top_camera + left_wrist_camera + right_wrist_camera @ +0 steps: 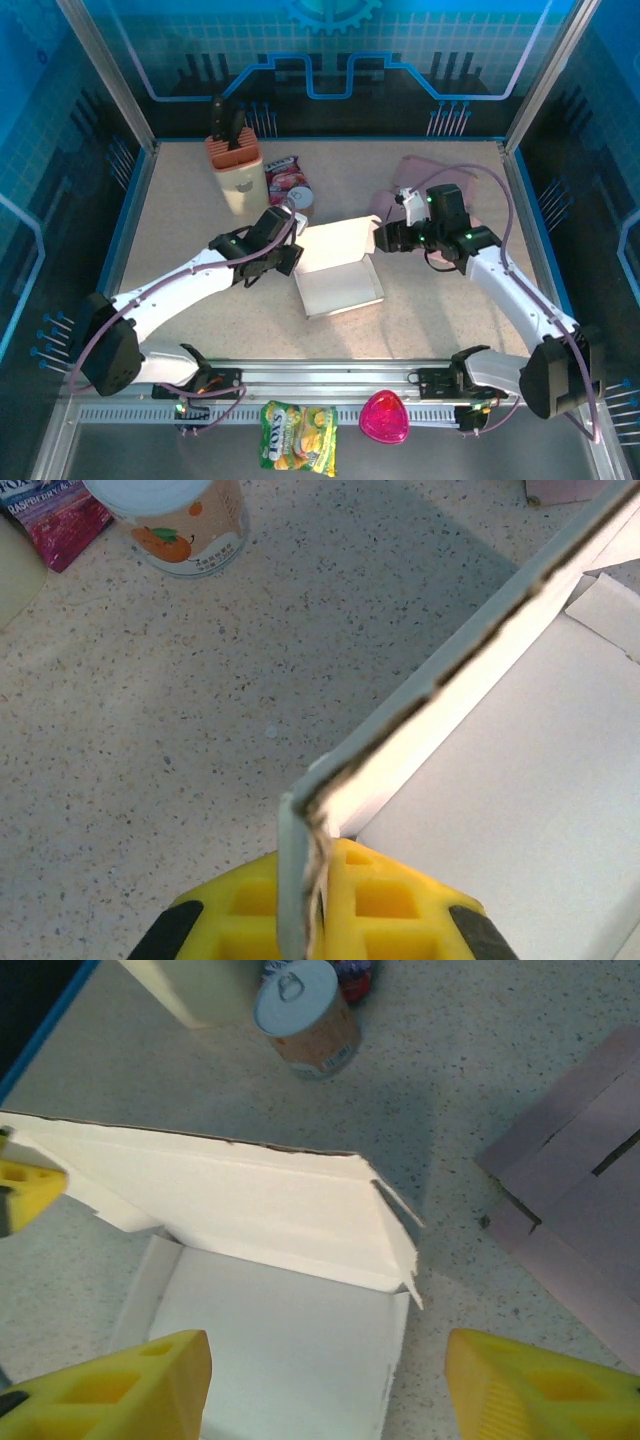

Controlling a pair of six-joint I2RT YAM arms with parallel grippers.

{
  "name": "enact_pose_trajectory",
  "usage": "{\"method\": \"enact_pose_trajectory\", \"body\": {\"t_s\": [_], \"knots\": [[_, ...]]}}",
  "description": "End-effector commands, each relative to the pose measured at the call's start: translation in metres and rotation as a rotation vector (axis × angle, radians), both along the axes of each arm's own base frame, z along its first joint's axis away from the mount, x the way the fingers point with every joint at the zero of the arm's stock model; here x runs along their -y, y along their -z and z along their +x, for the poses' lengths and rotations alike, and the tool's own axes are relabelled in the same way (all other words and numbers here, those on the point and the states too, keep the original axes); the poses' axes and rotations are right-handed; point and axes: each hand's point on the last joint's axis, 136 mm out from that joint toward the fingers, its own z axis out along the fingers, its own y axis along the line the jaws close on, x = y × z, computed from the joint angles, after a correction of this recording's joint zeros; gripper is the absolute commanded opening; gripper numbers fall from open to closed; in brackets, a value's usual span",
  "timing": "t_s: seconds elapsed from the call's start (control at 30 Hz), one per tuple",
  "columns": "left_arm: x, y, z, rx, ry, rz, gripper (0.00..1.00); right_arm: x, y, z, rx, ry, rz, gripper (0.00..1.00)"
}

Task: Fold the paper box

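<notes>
The white paper box (338, 283) lies open in the middle of the table, its back wall (250, 1205) raised and its tray floor (270, 1340) bare. My left gripper (289, 256) is at the box's left rear corner. In the left wrist view its yellow fingers (390, 905) are shut on the end of the box wall (440, 680), which rises away to the upper right. My right gripper (384, 238) hovers at the box's right rear corner, open. Its yellow fingertips (115, 1390) straddle the tray's right edge without touching it.
A cream holder with black handles (234, 165), a red packet (283, 177) and a can (300, 200) stand behind the box on the left. A flat pink card (420, 172) lies at the back right. A sweets bag (298, 436) and a pink object (384, 418) lie in front of the rail.
</notes>
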Motion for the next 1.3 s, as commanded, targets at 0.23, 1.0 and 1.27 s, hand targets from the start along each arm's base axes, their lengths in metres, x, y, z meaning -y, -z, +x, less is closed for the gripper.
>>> {"method": "enact_pose_trajectory", "body": {"t_s": [0.23,1.0,1.27], "knots": [[-0.010,0.003,0.007,0.020,0.026,0.037,0.00,-0.019,0.032,0.026,-0.021,-0.087,-0.108,0.53],[-0.014,0.007,0.024,0.029,-0.093,0.012,0.00,-0.024,0.046,0.039,-0.018,-0.029,-0.212,0.07],[-0.018,0.007,0.041,0.004,-0.310,-0.040,0.00,-0.028,0.033,0.043,0.001,0.087,-0.266,0.00]]}}
